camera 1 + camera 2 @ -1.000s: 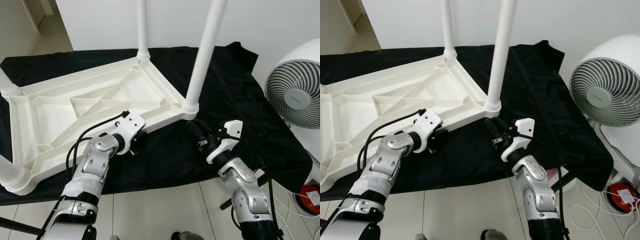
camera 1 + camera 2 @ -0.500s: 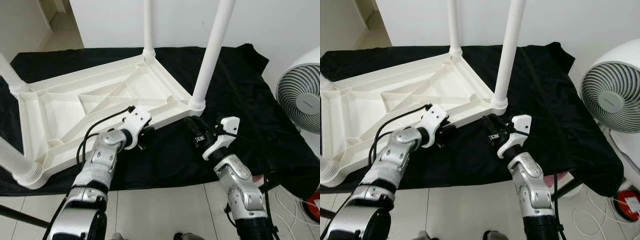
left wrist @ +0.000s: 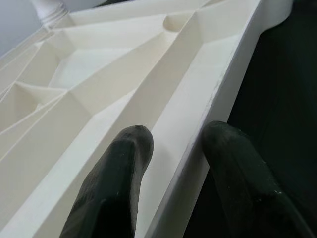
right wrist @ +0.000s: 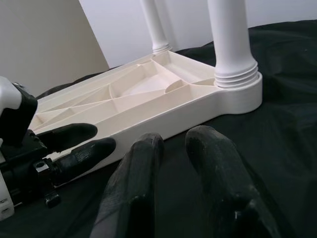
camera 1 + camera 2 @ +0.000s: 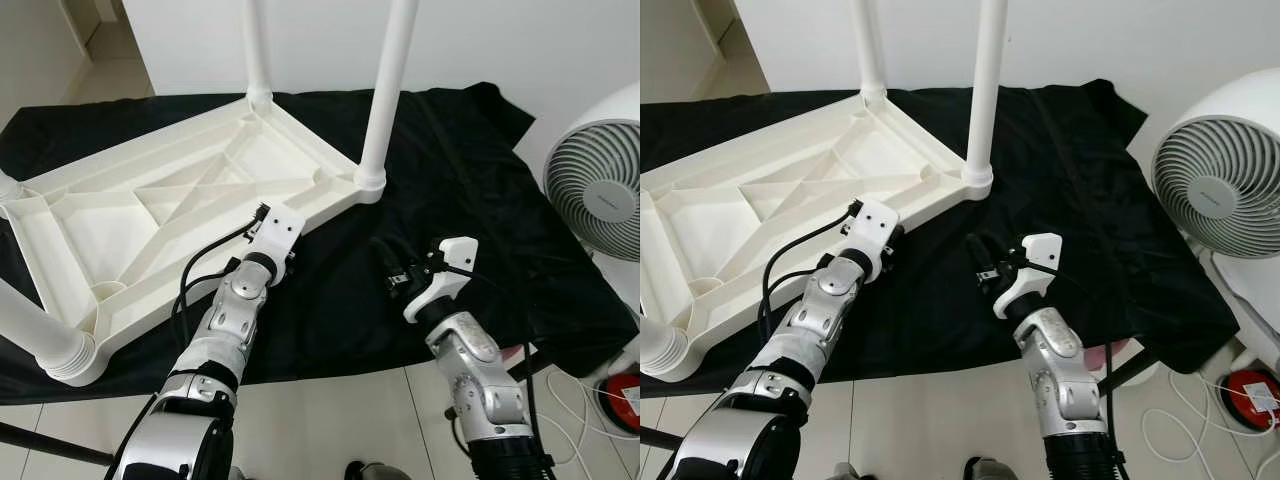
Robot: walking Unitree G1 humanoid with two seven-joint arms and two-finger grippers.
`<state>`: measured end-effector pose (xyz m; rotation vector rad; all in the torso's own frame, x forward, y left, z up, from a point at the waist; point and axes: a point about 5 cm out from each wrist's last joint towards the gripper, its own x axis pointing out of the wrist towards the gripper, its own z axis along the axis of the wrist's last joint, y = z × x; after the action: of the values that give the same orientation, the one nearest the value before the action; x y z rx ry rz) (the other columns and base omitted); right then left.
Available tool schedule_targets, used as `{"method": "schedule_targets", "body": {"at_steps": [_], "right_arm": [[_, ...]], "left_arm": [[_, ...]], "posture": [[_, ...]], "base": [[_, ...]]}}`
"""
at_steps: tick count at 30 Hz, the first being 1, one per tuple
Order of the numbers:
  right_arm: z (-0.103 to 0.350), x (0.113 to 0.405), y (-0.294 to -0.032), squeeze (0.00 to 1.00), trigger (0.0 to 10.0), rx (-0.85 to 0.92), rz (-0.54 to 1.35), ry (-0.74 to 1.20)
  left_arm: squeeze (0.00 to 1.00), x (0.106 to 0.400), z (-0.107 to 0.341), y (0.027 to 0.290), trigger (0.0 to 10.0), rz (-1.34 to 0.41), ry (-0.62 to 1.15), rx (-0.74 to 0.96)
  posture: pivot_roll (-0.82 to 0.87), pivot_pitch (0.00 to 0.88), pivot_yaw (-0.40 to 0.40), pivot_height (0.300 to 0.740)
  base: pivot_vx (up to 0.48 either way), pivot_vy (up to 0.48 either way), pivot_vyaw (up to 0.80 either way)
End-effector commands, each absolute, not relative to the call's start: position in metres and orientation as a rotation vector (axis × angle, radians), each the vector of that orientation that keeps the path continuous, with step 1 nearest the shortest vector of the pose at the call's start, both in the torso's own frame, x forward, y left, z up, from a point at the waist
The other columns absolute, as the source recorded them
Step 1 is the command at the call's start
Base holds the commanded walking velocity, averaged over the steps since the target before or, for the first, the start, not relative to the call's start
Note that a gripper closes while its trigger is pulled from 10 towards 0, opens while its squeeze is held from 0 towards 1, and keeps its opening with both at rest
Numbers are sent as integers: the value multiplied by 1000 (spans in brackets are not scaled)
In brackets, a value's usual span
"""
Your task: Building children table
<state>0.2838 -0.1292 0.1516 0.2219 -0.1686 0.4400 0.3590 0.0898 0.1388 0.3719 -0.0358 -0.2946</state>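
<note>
The white plastic table (image 5: 150, 170) lies upside down on a black cloth (image 5: 470, 180), with its legs (image 5: 388, 90) pointing up. My left gripper (image 5: 278, 240) is at the table's near long rim. In the left wrist view the left gripper (image 3: 173, 163) is open and straddles that rim, one finger (image 3: 116, 183) inside it and the other outside over the cloth. My right gripper (image 5: 386, 264) hovers over the cloth, just short of the corner that carries the near right leg. Its fingers (image 4: 141, 183) are open by a narrow gap with nothing between them.
A white fan (image 5: 600, 190) stands at the right, past the cloth's edge. A red object with cables (image 5: 1242, 393) lies on the tiled floor (image 5: 330, 420) at the lower right. A white wall rises behind the table. A thick table leg (image 5: 30, 330) sticks out at the near left.
The table has shifted. My left gripper has gone forward from the cloth onto the table's near rim. My right gripper now sits a little further back from the corner leg.
</note>
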Motion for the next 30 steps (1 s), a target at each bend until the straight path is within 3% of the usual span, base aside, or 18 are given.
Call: {"method": "schedule_targets", "body": {"at_steps": [1,13,18,21,30], "right_arm": [[150,284,-127,0,10000,220,442,-165],[149,283,-124,0,10000,223,452,-161],[149,283,-124,0,10000,224,456,-160],[150,284,-125,0,10000,226,454,-163],[150,285,-122,0,10000,231,463,-161]], "left_arm": [[0,356,148,91,10000,-329,-106,358],[0,345,161,96,10000,-336,-189,319],[0,336,167,112,10000,-344,-203,284],[0,333,168,137,10000,-263,-192,284],[0,331,169,140,10000,-215,-195,251]], "posture": [[-133,92,52,740],[-121,98,49,740],[-120,98,48,740],[-103,102,42,740],[-100,102,37,740]], "base": [[0,0,0],[0,0,0],[0,0,0],[0,0,0],[0,0,0]]}}
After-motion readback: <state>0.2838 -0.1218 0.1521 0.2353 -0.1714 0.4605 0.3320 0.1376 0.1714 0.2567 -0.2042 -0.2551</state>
